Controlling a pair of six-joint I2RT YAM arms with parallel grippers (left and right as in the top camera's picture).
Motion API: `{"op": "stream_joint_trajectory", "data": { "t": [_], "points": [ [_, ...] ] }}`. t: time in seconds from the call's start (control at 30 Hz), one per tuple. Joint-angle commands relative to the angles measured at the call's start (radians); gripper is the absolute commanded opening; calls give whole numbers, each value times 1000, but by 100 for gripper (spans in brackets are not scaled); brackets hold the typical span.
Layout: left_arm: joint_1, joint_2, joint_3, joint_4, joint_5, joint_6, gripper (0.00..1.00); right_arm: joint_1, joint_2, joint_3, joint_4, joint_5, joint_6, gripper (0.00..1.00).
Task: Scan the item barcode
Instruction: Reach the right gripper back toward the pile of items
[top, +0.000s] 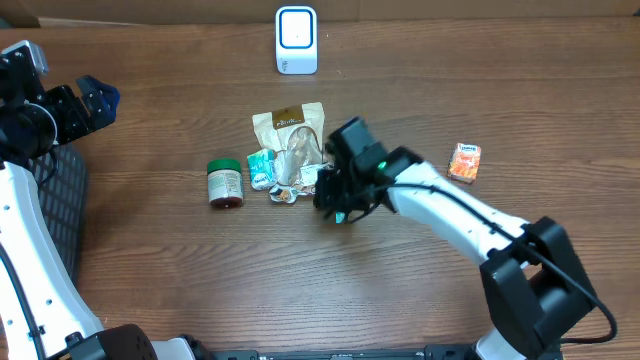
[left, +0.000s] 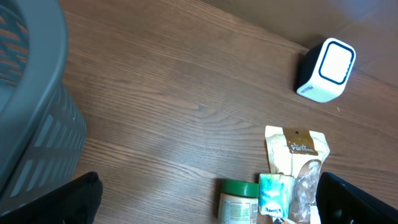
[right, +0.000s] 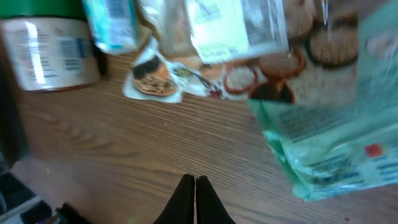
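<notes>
green packet (right: 329, 137) sits in the pile (top: 285, 160) mid worktop (top: 150, 280), at 2 o'clock from my right hand (right: 189, 199), which is pressed together on nothing. i should spread it, straddle the packet's edge, then carry it to the scanner (top: 296, 40) at 12 o'clock.

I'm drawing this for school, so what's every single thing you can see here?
scanner: 1, white with blue ring, far middle
pouch: 1, tan, centre
clear bag: 1, see-through, against pouch
jar: 1, green lid, left of pile
small packet: 1, teal, between jar and clear bag
small wrapper: 1, white, pile's near edge
green bag: 1, pale green, close in right wrist view
carton: 1, orange, right side
basket: 1, dark grey, left edge
table: 1, brown wood
left gripper: 1, open, near basket
right gripper: 1, shut, empty, beside pile
</notes>
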Motion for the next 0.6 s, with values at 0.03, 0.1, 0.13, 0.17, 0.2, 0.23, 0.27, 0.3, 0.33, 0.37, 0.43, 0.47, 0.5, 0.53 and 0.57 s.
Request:
{"op": "stream_joint_trajectory", "data": {
  "t": [0.03,0.1,0.13,0.17,0.2,0.23,0.27,0.3,0.33,0.37,0.43,0.47,0.5,0.53,0.57],
  "points": [
    [-7,-6,17,1,14,-6,99,8,0,-55,21,114,138,4],
    [-7,-6,17,1,14,-6,100,2,0,-67,24,123,140,4],
    [-7,-6,17,1,14,-6,99,0,0,-71,23,129,139,4],
    [-7,-6,17,1,14,-6,99,-4,0,-73,19,136,140,4],
    [-7,-6,17,1,14,-6,100,-7,1,-73,11,142,139,4],
    [-7,-6,17,1,14,-6,100,-12,1,-73,3,147,139,4],
    [-7,-6,17,1,14,-6,99,-16,1,-73,-7,152,139,4],
    [-7,-6,17,1,14,-6,100,-22,1,-73,-16,156,139,4],
    [-7,-6,17,1,14,-6,100,-27,1,-73,-25,155,139,4],
    [-7,-6,17,1,14,-6,99,-31,1,-73,-31,155,139,4],
    [-7,-6,17,1,14,-6,100,-38,1,-73,-49,163,139,4],
    [-7,-6,17,1,14,-6,100,-39,1,-73,-52,166,138,4],
    [-7,-6,17,1,14,-6,100,-39,1,-73,-45,164,127,4],
    [-7,-6,17,1,14,-6,100,-39,1,-73,-32,148,101,4],
    [-7,-6,17,1,14,-6,99,-39,1,-73,-10,119,59,4]
  ]
}}
